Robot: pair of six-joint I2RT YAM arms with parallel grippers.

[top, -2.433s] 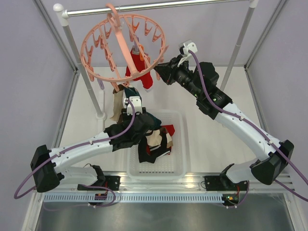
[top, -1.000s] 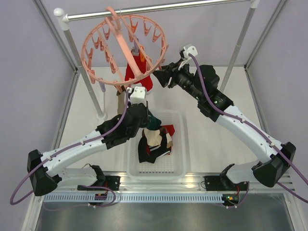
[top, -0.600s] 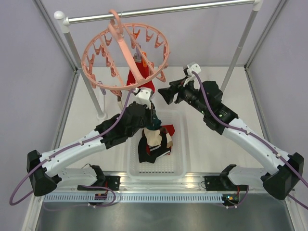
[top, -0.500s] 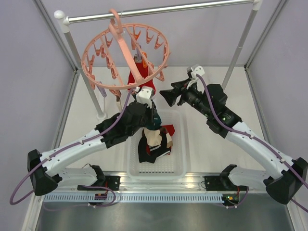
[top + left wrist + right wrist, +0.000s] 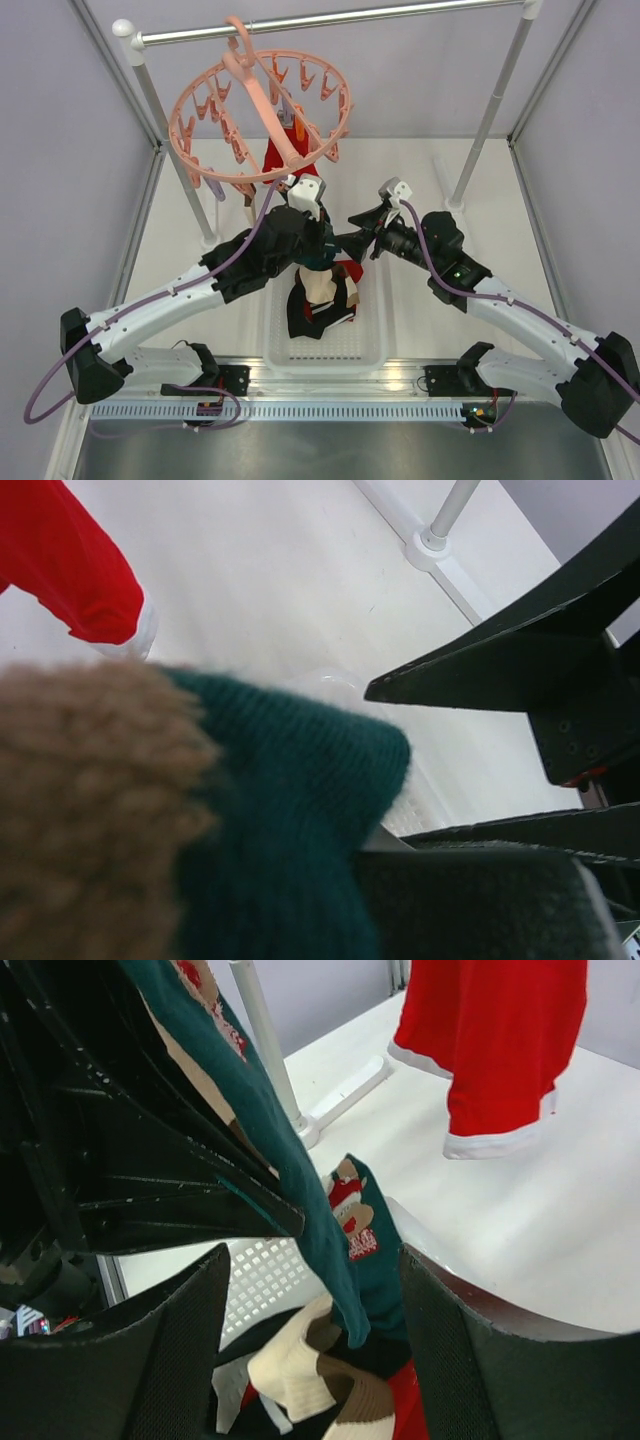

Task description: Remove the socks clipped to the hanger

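Observation:
The salmon-pink hanger (image 5: 205, 100) hangs by its hook from the rail, with a red sock (image 5: 283, 158) still clipped under it. My left gripper (image 5: 323, 247) is shut on a dark teal sock (image 5: 290, 800), held over the white basket (image 5: 372, 330). In the right wrist view this teal sock (image 5: 285, 1150) dangles with its red-white pattern showing, and the red sock (image 5: 495, 1050) hangs behind. My right gripper (image 5: 356, 240) stands open beside the left one, its fingers either side of the teal sock's lower end without touching it (image 5: 312, 1260).
Several loose socks lie in the basket, among them a beige-brown one (image 5: 310, 1360) and a black one (image 5: 305, 318). The metal rail (image 5: 400, 13) crosses the top on two posts (image 5: 155, 110) (image 5: 490, 100). Grey walls close in left and right.
My right gripper has come down from the hanger to beside the left one and opened wider. The left arm moved rightward and its gripper shut on the teal sock. The hanger swung back.

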